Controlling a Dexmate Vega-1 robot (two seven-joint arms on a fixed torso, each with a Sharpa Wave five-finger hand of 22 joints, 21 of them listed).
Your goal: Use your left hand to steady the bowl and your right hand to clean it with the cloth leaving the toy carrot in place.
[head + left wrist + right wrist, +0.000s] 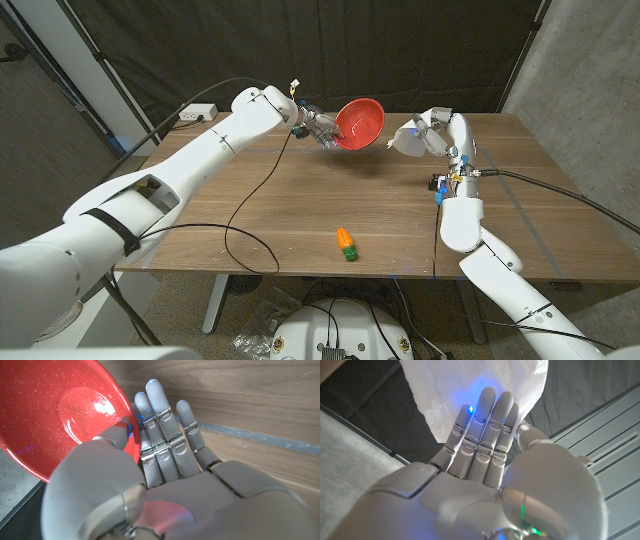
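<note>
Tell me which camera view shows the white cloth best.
The right wrist view: the cloth is large there, behind the right hand's fingers, with its creases plain. In the head view it is a small white patch at that hand.

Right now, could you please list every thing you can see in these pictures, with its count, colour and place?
bowl: one, red, lifted and tilted above the far middle of the table, held at its rim.
cloth: one, white, in the air right of the bowl, apart from it.
toy carrot: one, orange with a green end, lying on the near middle of the table.
table: one, brown wood.
power strip: one, white, at the far left edge of the table.
curtain: black, behind the table.
left hand: one, grey, grips the bowl's rim.
right hand: one, grey, holds the cloth.
</note>
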